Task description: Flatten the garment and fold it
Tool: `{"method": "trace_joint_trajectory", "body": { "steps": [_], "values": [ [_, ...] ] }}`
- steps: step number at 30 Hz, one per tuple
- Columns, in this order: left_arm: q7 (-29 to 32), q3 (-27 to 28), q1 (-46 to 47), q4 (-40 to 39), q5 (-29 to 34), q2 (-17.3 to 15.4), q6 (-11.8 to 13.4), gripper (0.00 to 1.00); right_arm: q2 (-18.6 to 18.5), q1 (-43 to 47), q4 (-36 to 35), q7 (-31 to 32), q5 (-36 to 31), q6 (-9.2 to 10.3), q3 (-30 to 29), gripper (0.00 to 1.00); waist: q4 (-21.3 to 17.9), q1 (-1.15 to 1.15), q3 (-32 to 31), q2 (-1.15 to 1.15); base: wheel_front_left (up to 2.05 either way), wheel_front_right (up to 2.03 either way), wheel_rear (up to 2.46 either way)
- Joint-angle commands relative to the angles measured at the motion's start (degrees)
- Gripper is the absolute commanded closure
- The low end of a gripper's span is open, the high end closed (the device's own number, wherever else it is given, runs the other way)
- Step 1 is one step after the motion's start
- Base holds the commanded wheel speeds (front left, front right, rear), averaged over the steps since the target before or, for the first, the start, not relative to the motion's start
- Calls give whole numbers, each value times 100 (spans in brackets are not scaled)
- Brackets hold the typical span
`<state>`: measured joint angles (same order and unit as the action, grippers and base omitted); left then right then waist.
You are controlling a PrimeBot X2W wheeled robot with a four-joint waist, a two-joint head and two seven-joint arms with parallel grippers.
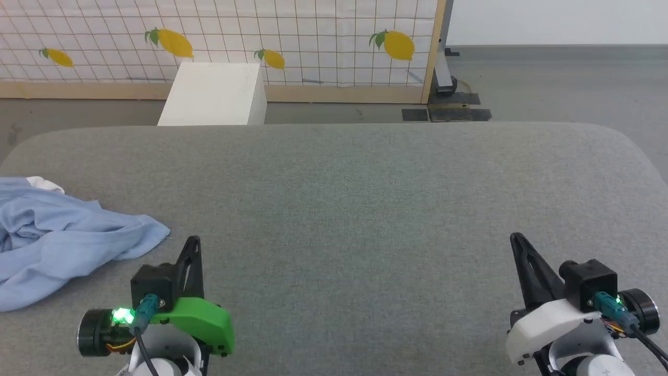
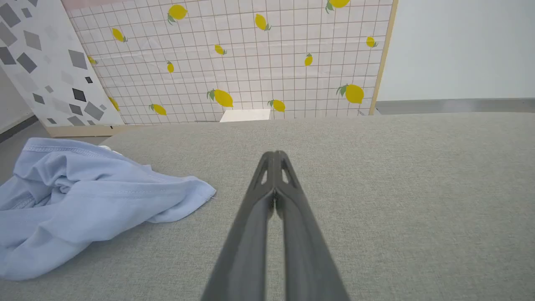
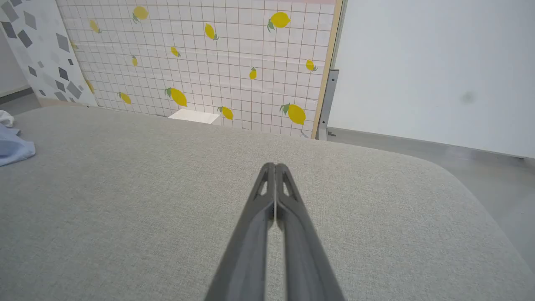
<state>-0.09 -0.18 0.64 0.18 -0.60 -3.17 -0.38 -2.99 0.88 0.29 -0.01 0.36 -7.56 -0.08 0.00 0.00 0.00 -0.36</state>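
I see the light blue short-sleeved polo shirt of soft knit fabric [image 1: 62,240] lying in a crumpled heap at the far left of the grey cloth-covered table [image 1: 365,177], partly running off the left edge of the head view. A scrap of its white collar [image 1: 46,184] peeks out at the back of the heap. None of it is flattened yet, so I judge the task to be at its very start.

My left gripper [image 1: 193,241], under the green housing, sits just right of the shirt and clear of it. Its two long dark fingers are pressed together with nothing between them; the left wrist view shows the tips meeting. My right gripper [image 1: 516,239], under the white housing, is well apart from the shirt on the other side of the table, and it too is pinched together and empty.

I expect the shirt to be light and limp. It should drape and bunch when lifted, and the knit may cling and drag on the cloth tabletop rather than slide.

The best hold looks like the hemmed corner [image 1: 156,230] that points toward my left gripper. That edge is stitched, lies flat and is free of the folds. I would need to spread the fingers first, and I would watch that I pinch only that edge and not several layers at once.
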Motion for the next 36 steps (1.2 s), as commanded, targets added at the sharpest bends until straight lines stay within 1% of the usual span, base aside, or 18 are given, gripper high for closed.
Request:
{"method": "trace_joint_trajectory", "body": {
  "steps": [1,19,20,21,22,23,24,36],
  "values": [
    [9,18,-64,-18,60,29,38,100,12,-88,-29,1,-36,8,8,100,0,0,0,36,0,0,0],
    [9,18,-64,-18,60,29,38,100,12,-88,-29,1,-36,8,8,100,0,0,0,36,0,0,0],
    [0,-3,1,1,-2,-1,0,0,0,1,0,0,3,-1,0,0,0,0,0,0,0,0,0],
    [-1,-7,1,2,-8,-1,0,100,0,2,3,-1,4,-1,0,100,0,0,0,0,0,0,0],
    [-1,-12,1,2,-10,-1,-1,0,-1,3,3,-1,3,-1,-2,0,0,0,0,0,0,0,0],
    [-2,-15,1,2,-11,-1,0,100,-1,3,4,-2,4,-1,-1,100,0,0,0,0,0,0,0],
    [-6,-22,3,7,-15,-1,3,0,-1,3,5,-7,10,-1,-4,0,0,0,0,0,0,0,0],
    [-150,-111,73,152,-117,-10,104,0,0,-8,78,-138,75,0,-36,0,128,0,10,4,0,0,0]
  ]
}}
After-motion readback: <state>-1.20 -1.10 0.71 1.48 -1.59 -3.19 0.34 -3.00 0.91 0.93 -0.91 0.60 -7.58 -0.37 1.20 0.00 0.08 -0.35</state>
